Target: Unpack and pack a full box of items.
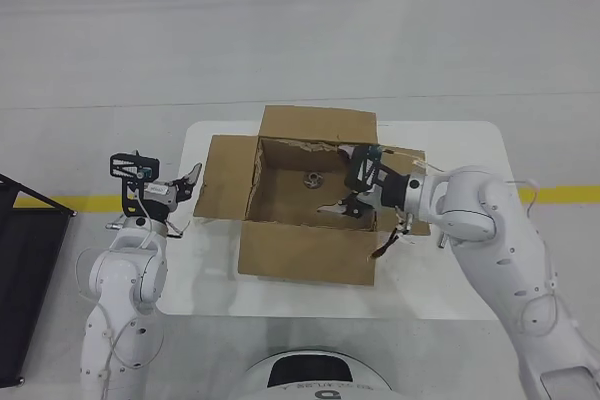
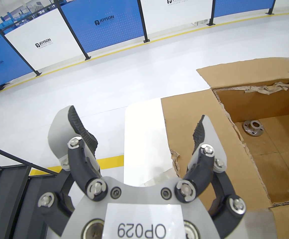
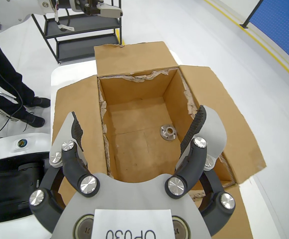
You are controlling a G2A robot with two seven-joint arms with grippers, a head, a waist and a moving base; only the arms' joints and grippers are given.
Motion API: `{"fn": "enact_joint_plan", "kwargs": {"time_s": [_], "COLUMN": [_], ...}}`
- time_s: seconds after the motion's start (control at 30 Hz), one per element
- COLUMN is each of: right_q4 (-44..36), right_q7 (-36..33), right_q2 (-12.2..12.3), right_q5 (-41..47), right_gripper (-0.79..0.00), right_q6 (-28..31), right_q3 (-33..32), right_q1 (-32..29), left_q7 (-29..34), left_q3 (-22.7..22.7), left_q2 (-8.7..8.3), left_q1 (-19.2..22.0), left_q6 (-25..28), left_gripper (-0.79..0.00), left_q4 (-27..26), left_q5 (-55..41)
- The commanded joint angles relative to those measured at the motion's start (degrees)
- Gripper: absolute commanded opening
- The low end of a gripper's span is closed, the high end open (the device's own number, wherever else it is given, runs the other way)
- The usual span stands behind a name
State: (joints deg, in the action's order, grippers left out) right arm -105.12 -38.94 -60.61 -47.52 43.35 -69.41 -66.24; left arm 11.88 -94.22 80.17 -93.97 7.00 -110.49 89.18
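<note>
Open cardboard box (image 1: 223,178) held one metal flange (image 1: 310,181).
Right gripper (image 3: 137,110) hung spread over the box; left gripper (image 2: 137,111) spread, off beside it.

Top view: overhead, looking down on table (image 1: 460,285) and box (image 1: 300,255). Left wrist: beside box, facing across it. Right wrist: close above box, looking in. All share the box's inside.

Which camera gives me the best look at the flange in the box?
Right wrist view: it looks down into the box and shows the flange whole on the box floor, centre hole visible. Left wrist view shows it at a slant, close to a wall; top view shows it small.
</note>
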Motion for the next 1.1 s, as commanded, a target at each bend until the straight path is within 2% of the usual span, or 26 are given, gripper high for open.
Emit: {"fn": "enact_joint_plan", "kwargs": {"time_s": [0.0, 0.1, 0.23, 0.27, 0.33, 0.4, 0.47, 0.53, 0.6, 0.63, 0.8, 1.07], "right_q4": [0.01, 0.32, 5.42, 7.38, 11.99, 16.59, 21.03, 25.43, 29.2, 30.77, 40.27, 53.8], "right_q7": [0.0, -1.56, -6.66, -7.27, -8.2, -8.03, -7.5, -7.49, -8.2, -8.03, -7.36, -5.62], "right_q2": [0.0, 0.06, -0.8, -1.21, -2.27, -3.63, -5.06, -6.58, -8.21, -9.06, -13.29, -20.21], "right_q5": [0.0, -2.8, -6.12, -6.04, -6.5, -6.34, -6.8, -8.41, -12.23, -13.33, -14.94, -18.38], "right_gripper": [0.0, 0.0, 0.0, -0.022, -0.117, -0.108, -0.154, -0.142, -0.04, -0.015, 0.0, -0.123], "right_q6": [0.0, -1.19, -2.63, -2.75, -3.09, -4.05, -4.22, -5.34, -8.83, -9.37, -10.9, -13.79], "right_q3": [0.09, 0.45, 7.01, 8.92, 13.34, 17.59, 21.57, 25.4, 29.23, 31.14, 37.98, 45.8], "right_q1": [0.02, 0.21, 4.62, 6.47, 10.2, 14.21, 18.02, 21.52, 24.57, 25.77, 31.08, 36.42], "left_q7": [0.0, 0.0, 0.0, 0.0, 0.0, 0.0, 0.0, 0.0, 0.0, 0.0, 0.0, 0.0], "left_q3": [0.0, 0.0, 0.0, 0.0, 0.0, 0.0, 0.0, 0.0, 0.0, 0.0, 0.0, 0.0], "left_q2": [0.0, 0.0, 0.0, 0.0, 0.0, 0.0, 0.0, 0.0, 0.0, 0.0, 0.0, 0.0], "left_q1": [0.0, 0.0, 0.0, 0.0, 0.0, 0.0, 0.0, 0.0, 0.0, 0.0, 0.0, 0.0], "left_q6": [0.0, 0.0, 0.0, 0.0, 0.0, 0.0, 0.0, 0.0, 0.0, 0.0, 0.0, 0.0], "left_gripper": [0.0, 0.0, 0.0, 0.0, 0.0, 0.0, 0.0, 0.0, 0.0, 0.0, 0.0, 0.0], "left_q4": [0.0, 0.0, 0.0, 0.0, 0.0, 0.0, 0.0, 0.0, 0.0, 0.0, 0.0, 0.0], "left_q5": [0.0, 0.0, 0.0, 0.0, 0.0, 0.0, 0.0, 0.0, 0.0, 0.0, 0.0, 0.0]}}
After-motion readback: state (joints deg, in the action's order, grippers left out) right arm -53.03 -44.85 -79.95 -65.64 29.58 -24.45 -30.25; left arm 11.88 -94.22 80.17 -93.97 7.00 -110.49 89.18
